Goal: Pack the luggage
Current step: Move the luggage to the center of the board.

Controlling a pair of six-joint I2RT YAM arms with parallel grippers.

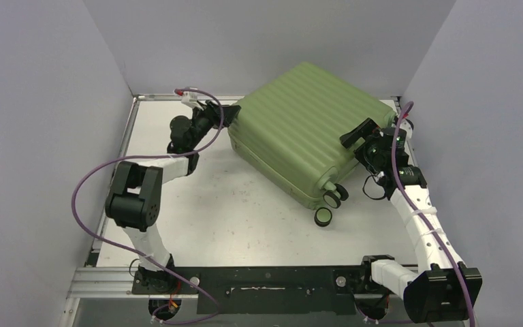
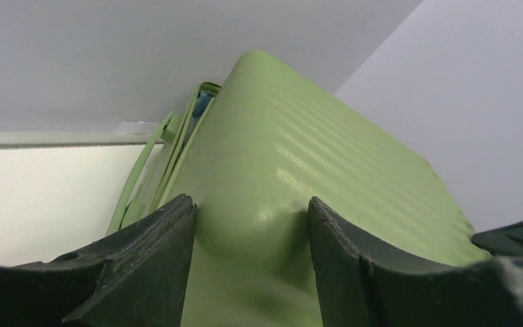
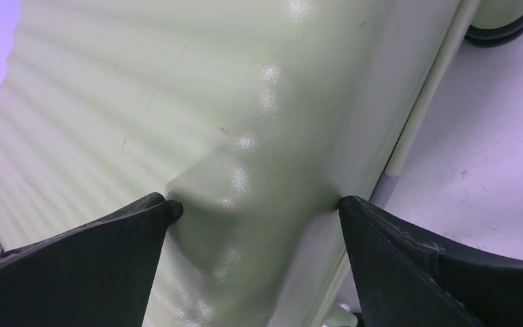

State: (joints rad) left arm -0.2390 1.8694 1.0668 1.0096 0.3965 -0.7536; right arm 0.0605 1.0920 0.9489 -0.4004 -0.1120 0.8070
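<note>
Between my left fingers [image 2: 156, 259] the luggage [image 2: 299, 157] runs off the bottom edge, and only a blue sliver of lining [image 2: 201, 103] shows at its seam. Beyond my right fingers [image 3: 109, 252], a wheel [image 3: 504, 30] is cropped by the top corner. Whether either pair pinches the shell or merely flanks it, I cannot tell.

One suitcase [image 1: 299, 136] (green), two arms [image 1: 136, 197] [image 1: 422, 218]
</note>
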